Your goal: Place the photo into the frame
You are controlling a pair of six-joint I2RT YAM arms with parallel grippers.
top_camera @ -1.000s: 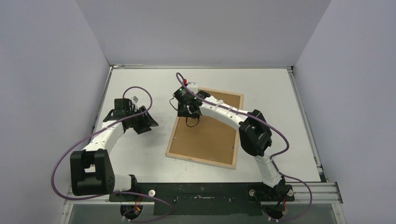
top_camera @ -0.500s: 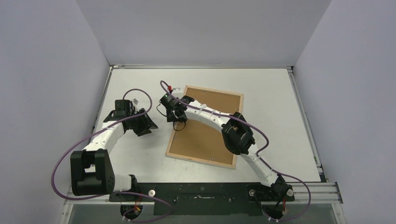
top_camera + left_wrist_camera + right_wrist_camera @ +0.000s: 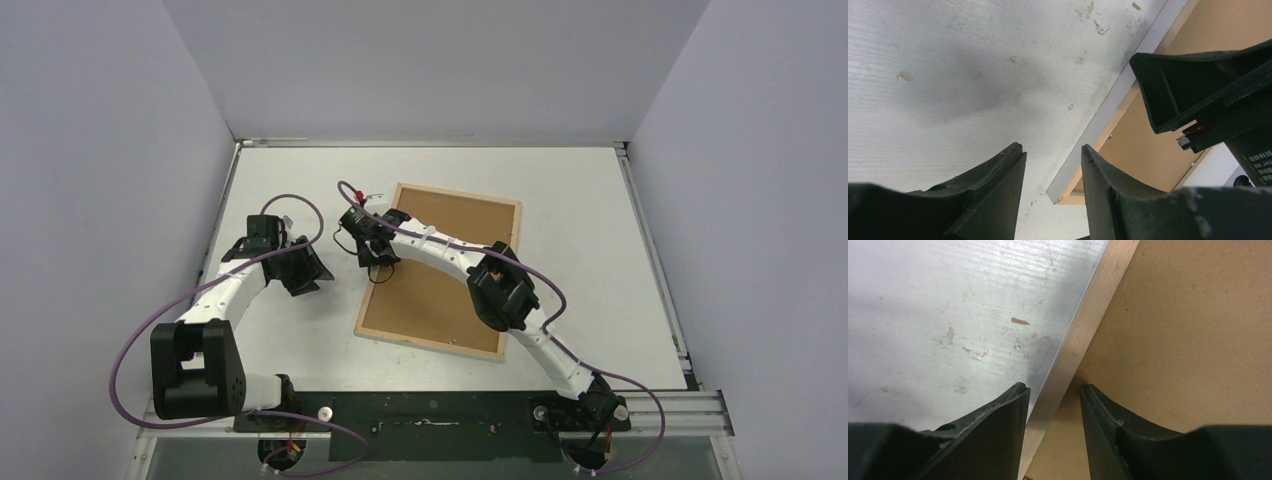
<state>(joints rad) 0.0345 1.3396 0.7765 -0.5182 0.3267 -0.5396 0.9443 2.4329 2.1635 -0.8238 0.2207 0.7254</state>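
The frame [image 3: 430, 344] lay back side up, slightly askew, in the middle of the white counter [image 3: 300, 180], its light wood edge surrounding a brown backing board [image 3: 430, 300]. The right hand [image 3: 1053, 392] was low over the frame's left long edge with its fingers partly apart, one above the bare counter and one above the board, gripping nothing. The left hand [image 3: 1052, 150] hovered over bare counter just left of the frame, near the right hand, its fingers also partly apart and holding nothing.
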